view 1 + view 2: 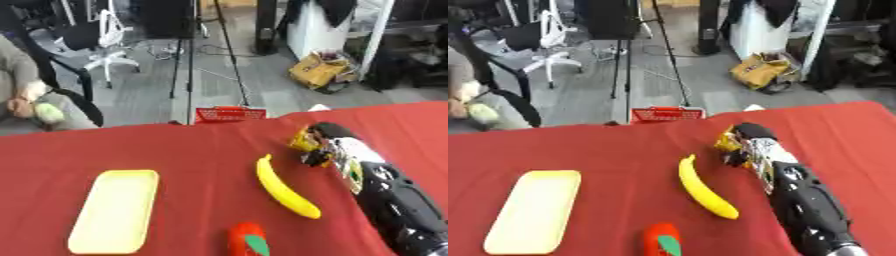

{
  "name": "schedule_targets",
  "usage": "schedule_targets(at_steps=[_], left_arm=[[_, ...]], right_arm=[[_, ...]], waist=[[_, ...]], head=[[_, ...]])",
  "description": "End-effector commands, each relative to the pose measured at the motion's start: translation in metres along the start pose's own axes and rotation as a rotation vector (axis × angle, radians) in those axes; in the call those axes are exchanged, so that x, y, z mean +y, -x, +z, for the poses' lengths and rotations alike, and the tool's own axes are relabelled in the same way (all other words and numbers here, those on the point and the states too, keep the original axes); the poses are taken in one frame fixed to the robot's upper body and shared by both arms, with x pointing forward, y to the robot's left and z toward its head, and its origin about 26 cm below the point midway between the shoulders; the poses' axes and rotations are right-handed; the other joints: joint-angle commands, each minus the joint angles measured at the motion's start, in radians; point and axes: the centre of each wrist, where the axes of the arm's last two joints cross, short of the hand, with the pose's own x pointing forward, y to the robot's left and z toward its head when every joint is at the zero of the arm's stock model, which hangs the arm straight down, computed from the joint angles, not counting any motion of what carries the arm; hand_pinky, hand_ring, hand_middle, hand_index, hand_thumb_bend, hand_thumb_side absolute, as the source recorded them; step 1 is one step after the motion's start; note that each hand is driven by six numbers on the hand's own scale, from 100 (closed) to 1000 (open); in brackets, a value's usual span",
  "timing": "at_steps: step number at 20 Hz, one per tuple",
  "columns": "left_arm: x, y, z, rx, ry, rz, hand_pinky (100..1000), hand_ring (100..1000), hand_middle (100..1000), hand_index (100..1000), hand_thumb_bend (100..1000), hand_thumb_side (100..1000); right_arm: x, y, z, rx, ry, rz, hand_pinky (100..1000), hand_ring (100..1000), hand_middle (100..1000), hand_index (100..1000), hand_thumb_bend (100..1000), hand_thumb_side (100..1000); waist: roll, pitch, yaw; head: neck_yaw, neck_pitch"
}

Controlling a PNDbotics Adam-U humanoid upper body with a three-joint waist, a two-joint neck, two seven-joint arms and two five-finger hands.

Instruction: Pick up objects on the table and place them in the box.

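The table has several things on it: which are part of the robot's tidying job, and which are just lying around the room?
Part of the job:
- banana
- red object with a green patch
- pale yellow tray
- small yellow item at the right hand
- red basket beyond the table's far edge

Just lying about:
- office chair
- tripod
- yellow bag on the floor

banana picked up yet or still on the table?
On the table. The banana lies flat on the red cloth, clear of the right hand, which is at a yellow item beyond it.

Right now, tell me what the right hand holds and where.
The right hand is closed on a small yellow object, but the exact hold point cannot be told.
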Motion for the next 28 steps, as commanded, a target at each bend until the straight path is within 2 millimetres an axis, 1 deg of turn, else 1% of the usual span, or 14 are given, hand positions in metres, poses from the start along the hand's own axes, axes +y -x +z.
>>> schedule_targets(at_steps=[1, 2, 3, 5, 8, 12, 13, 16, 17, 19, 21, 22, 24, 28], left_arm=[[0.003, -0.007, -0.005, -0.035, -0.002, -0.002, 530, 753, 728, 747, 626, 829], [0.003, -0.007, -0.005, -0.035, -0.002, -0.002, 530, 753, 727, 747, 625, 830], [0.003, -0.007, -0.005, -0.035, -0.002, -0.003, 530, 752, 727, 747, 625, 830], [0.003, -0.007, -0.005, -0.034, -0.003, -0.003, 530, 752, 726, 747, 625, 831], [0.003, -0.007, -0.005, -0.034, -0.003, -0.004, 530, 751, 725, 747, 624, 831], [0.003, -0.007, -0.005, -0.034, -0.002, -0.004, 530, 750, 724, 747, 624, 831], [0.003, -0.007, -0.005, -0.034, -0.002, -0.005, 530, 749, 722, 747, 624, 831], [0.004, -0.007, -0.005, -0.036, -0.001, -0.005, 530, 749, 721, 747, 624, 831], [0.003, -0.007, -0.005, -0.036, -0.001, -0.005, 530, 749, 721, 747, 624, 831], [0.003, -0.006, -0.005, -0.034, 0.001, -0.005, 530, 748, 720, 747, 623, 831], [0.003, -0.006, -0.004, -0.033, 0.002, -0.004, 531, 748, 720, 747, 624, 831], [0.002, -0.007, -0.005, -0.035, 0.003, -0.003, 531, 748, 719, 747, 624, 831], [0.002, -0.007, -0.005, -0.035, 0.006, 0.000, 531, 748, 719, 747, 624, 831], [0.000, -0.008, -0.005, -0.038, 0.010, 0.005, 531, 748, 720, 747, 627, 830]], right_arm=[[-0.014, 0.004, -0.001, -0.005, 0.084, -0.012, 348, 478, 596, 700, 373, 323], [-0.015, 0.004, -0.001, -0.009, 0.110, -0.013, 333, 468, 581, 685, 364, 323], [-0.017, 0.004, 0.000, -0.015, 0.140, -0.011, 304, 447, 560, 664, 321, 321], [-0.022, 0.004, 0.000, -0.022, 0.196, -0.007, 293, 439, 553, 658, 310, 328], [-0.030, 0.003, 0.001, -0.027, 0.264, -0.002, 288, 436, 552, 657, 303, 330], [-0.046, -0.002, 0.004, -0.057, 0.344, 0.003, 283, 433, 550, 656, 311, 345], [-0.051, -0.007, 0.006, -0.079, 0.369, 0.008, 283, 433, 550, 657, 316, 361], [-0.066, -0.024, 0.012, -0.172, 0.434, 0.016, 283, 433, 550, 657, 317, 364], [-0.069, -0.030, 0.014, -0.199, 0.443, 0.011, 283, 431, 551, 657, 337, 360], [-0.072, -0.050, 0.019, -0.290, 0.447, -0.018, 283, 430, 552, 657, 347, 354], [-0.073, -0.065, 0.022, -0.356, 0.433, -0.041, 283, 430, 553, 656, 351, 348], [-0.071, -0.079, 0.024, -0.403, 0.418, -0.050, 284, 431, 553, 657, 351, 346], [-0.066, -0.100, 0.028, -0.468, 0.383, -0.062, 285, 431, 555, 658, 353, 339], [-0.046, -0.132, 0.032, -0.548, 0.305, -0.061, 287, 433, 556, 659, 349, 327]], waist=[[-0.009, -0.029, 0.000], [-0.009, -0.029, -0.001], [-0.009, -0.030, -0.002], [-0.010, -0.031, -0.003], [-0.010, -0.032, -0.004], [-0.013, -0.034, -0.006], [-0.013, -0.034, -0.006], [-0.013, -0.035, -0.006], [-0.013, -0.036, -0.005], [-0.013, -0.037, -0.003], [-0.013, -0.037, 0.000], [-0.014, -0.038, 0.005], [-0.014, -0.039, 0.014], [-0.015, -0.040, 0.049]], head=[[0.001, -0.013], [0.001, -0.013], [0.002, -0.013], [0.003, -0.013], [0.005, -0.012], [0.007, -0.010], [0.007, -0.010], [0.008, -0.009], [0.008, -0.008], [0.007, -0.007], [0.005, -0.005], [0.004, -0.004], [0.001, -0.004], [-0.007, -0.006]])
